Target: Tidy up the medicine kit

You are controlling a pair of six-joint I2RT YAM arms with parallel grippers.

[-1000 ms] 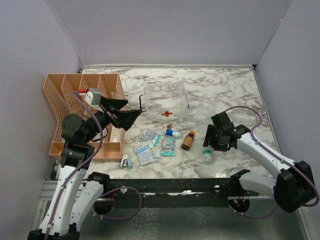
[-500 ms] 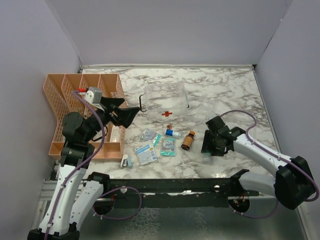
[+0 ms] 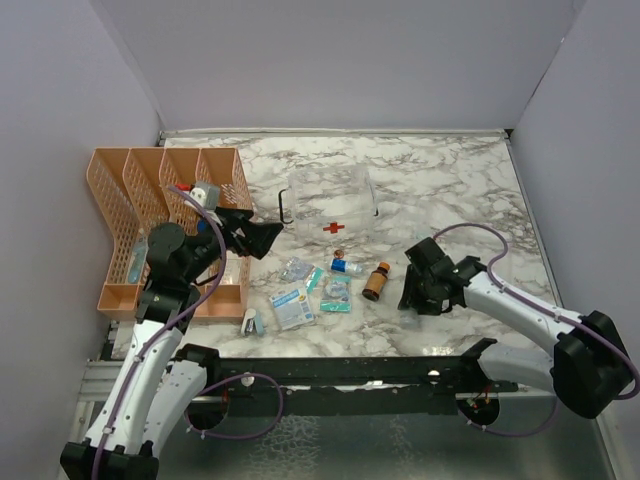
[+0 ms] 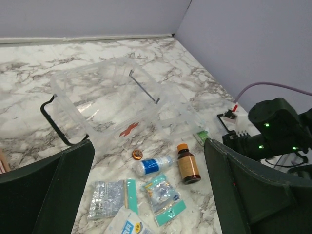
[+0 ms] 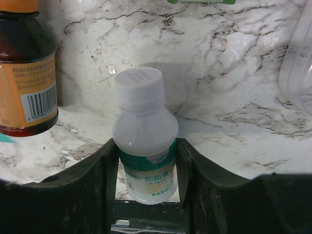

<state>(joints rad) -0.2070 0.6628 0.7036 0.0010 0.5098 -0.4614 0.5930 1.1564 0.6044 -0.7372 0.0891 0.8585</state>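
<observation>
The medicine kit [image 3: 322,190] is seen as a small rectangular box of clear plastic, set upright on the marbled table top [image 3: 450,170] near its middle. A red cross [image 3: 334,228] is borne on the wall turned toward the near edge. A black handle [image 4: 58,119] is fitted at its left end, and a thin black clip [image 4: 144,87] at the other (whether the clear lid is shut cannot be told).
</observation>
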